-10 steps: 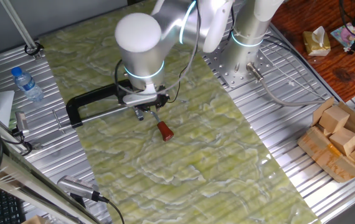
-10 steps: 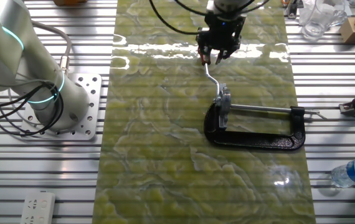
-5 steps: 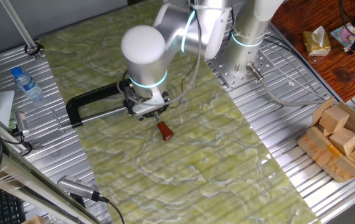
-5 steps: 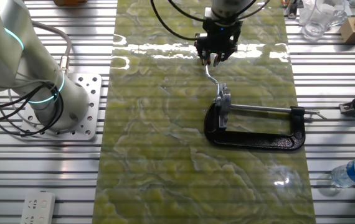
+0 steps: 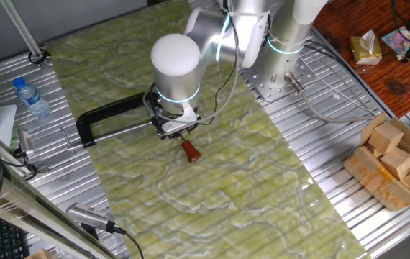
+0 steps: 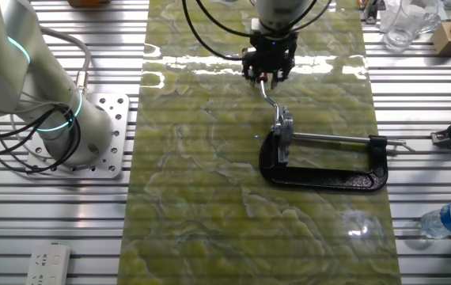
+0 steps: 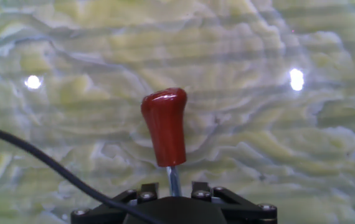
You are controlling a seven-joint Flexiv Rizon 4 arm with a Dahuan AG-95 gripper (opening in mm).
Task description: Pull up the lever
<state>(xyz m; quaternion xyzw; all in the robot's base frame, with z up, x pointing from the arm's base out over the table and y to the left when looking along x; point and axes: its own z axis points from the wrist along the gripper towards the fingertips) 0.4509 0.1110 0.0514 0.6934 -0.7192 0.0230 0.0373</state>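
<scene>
Lever (image 5: 188, 147) knob-end away from clamp (image 6: 323, 162).

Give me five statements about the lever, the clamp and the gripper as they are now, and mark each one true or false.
1. The lever ends in a red-brown knob. True.
2. The gripper is at the lever's knob end. True.
3. The black clamp stands upright on the mat. False: it lies flat on the green mat.
4. A plastic water bottle lies on the green mat beside the clamp. False: it is off the mat, on the metal table.
5. In the hand view, the knob lies beyond the fingers, with the thin silver rod running back between them. True.
</scene>
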